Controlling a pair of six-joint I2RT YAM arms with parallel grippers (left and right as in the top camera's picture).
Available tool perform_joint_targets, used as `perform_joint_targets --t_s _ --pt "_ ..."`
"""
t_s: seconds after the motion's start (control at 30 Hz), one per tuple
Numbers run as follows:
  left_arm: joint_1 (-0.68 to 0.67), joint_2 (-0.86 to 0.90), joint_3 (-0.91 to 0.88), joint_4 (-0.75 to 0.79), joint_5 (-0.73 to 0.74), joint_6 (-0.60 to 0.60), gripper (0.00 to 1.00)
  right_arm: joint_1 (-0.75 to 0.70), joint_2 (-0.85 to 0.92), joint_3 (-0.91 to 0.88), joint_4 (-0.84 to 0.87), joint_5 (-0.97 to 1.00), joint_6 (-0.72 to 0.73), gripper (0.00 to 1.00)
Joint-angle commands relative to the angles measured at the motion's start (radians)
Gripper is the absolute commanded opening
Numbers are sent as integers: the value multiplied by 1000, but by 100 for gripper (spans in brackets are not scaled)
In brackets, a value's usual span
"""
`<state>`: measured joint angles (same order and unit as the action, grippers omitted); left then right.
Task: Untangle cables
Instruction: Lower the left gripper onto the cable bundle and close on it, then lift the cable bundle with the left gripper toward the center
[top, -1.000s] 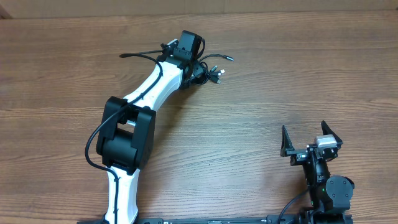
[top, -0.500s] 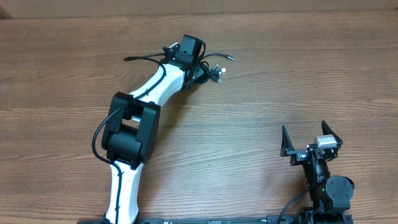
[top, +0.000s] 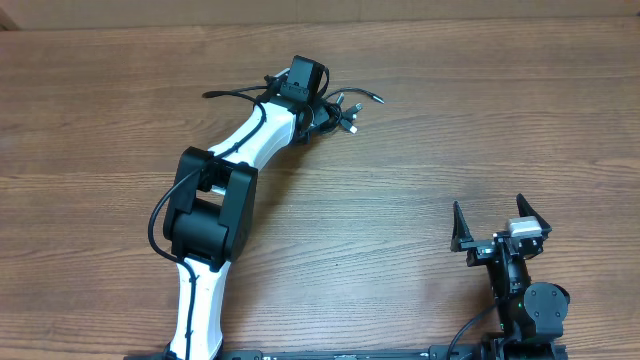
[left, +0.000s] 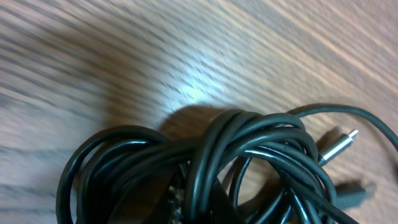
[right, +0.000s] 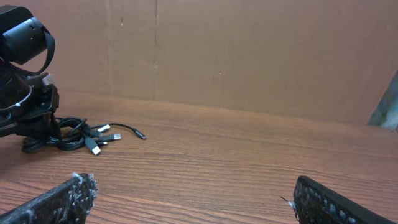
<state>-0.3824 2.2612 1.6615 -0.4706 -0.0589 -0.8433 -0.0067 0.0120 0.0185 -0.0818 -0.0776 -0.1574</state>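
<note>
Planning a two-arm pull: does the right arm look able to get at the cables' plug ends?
Probably, though far: only bare table lies between the right gripper and the plug ends, poking out beside the left gripper.

A brown wood-grain table (top: 450, 130) fills the overhead view, its grain running side to side, and a pale patch of glare (left: 193, 93) lies on it in the left wrist view. Behind the table's far edge stands a plain brown wall (right: 261, 56) that looks like cardboard, with a vertical seam (right: 155, 50) running down it. A narrow grey strip (right: 390, 102) shows at the wall's right edge; what it is cannot be told.
</note>
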Motion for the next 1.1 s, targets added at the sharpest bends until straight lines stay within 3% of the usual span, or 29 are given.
perform_joint_targets --t_s 0.0,0.13,0.33,0.47,0.6,0.83,1.07 --pt "-11 -79 -9 -30 86 119 4 -3 -2 -10 3 6 -1 100" --pt "-11 -173 -9 -96 130 182 4 -3 -2 -10 3 6 -1 100" --pt "-12 -328 -9 -195 157 379 4 -3 -2 -10 3 6 -1 100" --pt "-13 -417 -9 -262 197 581 4 -3 -2 -10 3 6 -1 100" --pt "-13 -482 -9 -367 278 862 4 -3 -2 -10 3 6 -1 100" --pt "-13 -587 -9 -521 378 967 4 -3 -2 -10 3 6 -1 100" --pt "-13 -711 -9 -681 528 1283 4 -3 -2 -10 3 6 -1 100"
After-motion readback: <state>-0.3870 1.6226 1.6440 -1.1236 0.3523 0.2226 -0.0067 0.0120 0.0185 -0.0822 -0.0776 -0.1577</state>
